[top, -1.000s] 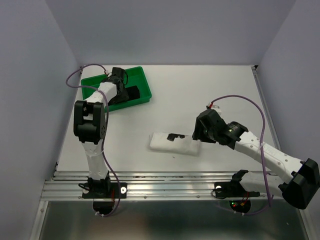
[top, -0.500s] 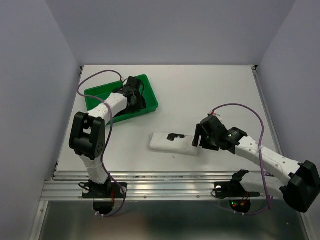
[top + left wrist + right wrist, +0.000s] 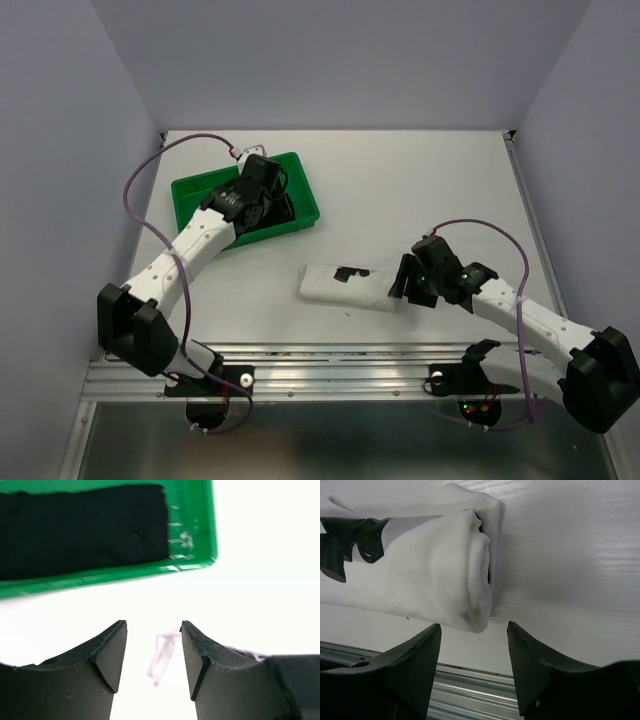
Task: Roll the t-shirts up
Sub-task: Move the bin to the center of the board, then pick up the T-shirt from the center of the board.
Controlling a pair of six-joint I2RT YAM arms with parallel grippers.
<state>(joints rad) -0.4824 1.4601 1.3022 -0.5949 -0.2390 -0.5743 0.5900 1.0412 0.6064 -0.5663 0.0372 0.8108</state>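
The white t-shirt with black printed marks lies rolled into a log on the table, near the front. My right gripper is at its right end. In the right wrist view this gripper is open, and the roll's end lies just ahead of the fingers, not between them. The black t-shirt lies in the green tray. My left gripper hovers over the tray's right part, hiding most of that shirt from above. Its jaws are open and hold nothing.
The green tray stands at the back left of the table. The left end of the rolled white t-shirt shows on the table between the left fingers. The metal rail at the table's front edge runs just under the right gripper.
The left arm has swung across, carrying its gripper toward the tray's right side, and the tray has shifted slightly right. The right gripper has dropped nearer to the front by the roll's end.
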